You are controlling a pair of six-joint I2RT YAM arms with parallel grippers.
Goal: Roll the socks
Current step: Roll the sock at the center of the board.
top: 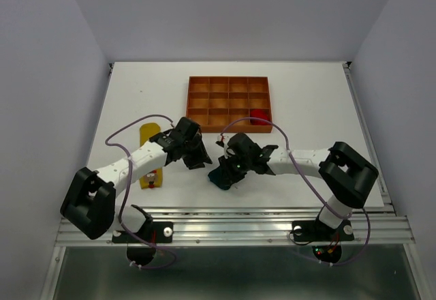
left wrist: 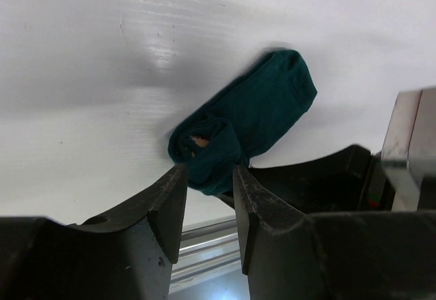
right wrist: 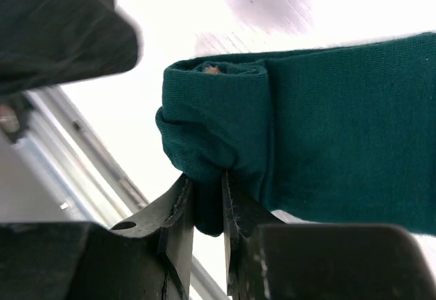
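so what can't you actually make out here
- Top view: the left arm crosses the yellow sock, hiding its middle; pattern too small.
- Top view: the red sock in the tray is too small to tell rolled or flat.
- Right wrist: the teal sock is cut off at the right edge; in the top view the right gripper covers most of it.
- Left wrist: whether the left gripper touches the teal sock is unclear.
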